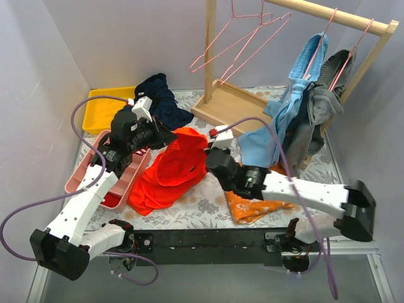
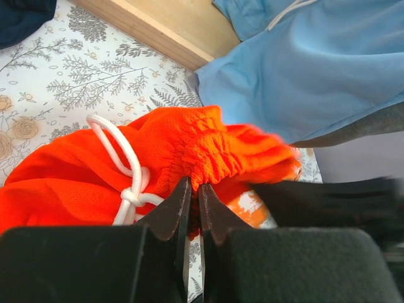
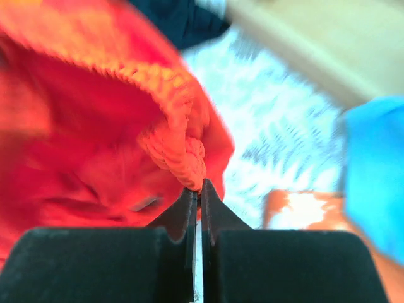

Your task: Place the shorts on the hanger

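Shorts (image 1: 172,169) sit mid-table on the floral mat (image 1: 208,203), waistband lifted between the two arms. Left gripper (image 2: 192,189) is clamped on the gathered waistband just right of the white drawstring (image 2: 126,158); right gripper (image 3: 196,192) is pinching the waistband edge. Hanger (image 1: 243,49) hangs on the far rack rod (image 1: 328,12), well apart from the shorts.

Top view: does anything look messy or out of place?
Yes. The shorts are bunched up mid-table, a blotched orange cloth is crumpled beneath the right arm, the blue garment sags off the rack onto the table, and the empty pink hangers hang tilted.
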